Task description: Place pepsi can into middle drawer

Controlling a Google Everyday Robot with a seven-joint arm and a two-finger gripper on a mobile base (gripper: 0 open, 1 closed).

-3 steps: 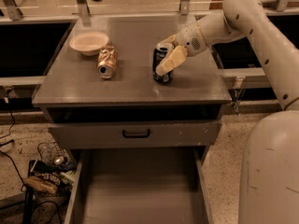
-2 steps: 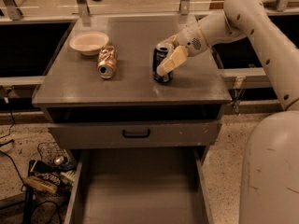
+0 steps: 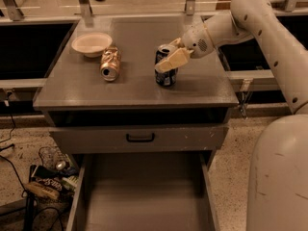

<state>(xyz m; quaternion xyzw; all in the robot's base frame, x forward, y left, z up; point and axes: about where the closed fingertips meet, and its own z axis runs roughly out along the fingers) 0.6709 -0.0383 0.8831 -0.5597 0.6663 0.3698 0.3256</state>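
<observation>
- The pepsi can (image 3: 166,77) is seen upright on the grey cabinet top (image 3: 130,90), right of centre and well back from the front edge.
- The gripper (image 3: 167,56) is positioned at the upper half of the pepsi can, reached in from the right by the white arm (image 3: 255,18).
- One cream finger (image 3: 172,60) is laid across the front of the can and the other is partly seen behind its rim. The jaws are still closing on the can, though the far side is hidden.
- A copper-gold can (image 3: 110,64) is lying on its side to the left, well apart from the pepsi can, with a cream bowl (image 3: 91,43) just behind it.
- The middle drawer (image 3: 144,196) is pulled out below; only its bare floor is seen.
- Above it, a drawer front with a black handle (image 3: 140,137) is shut.
</observation>
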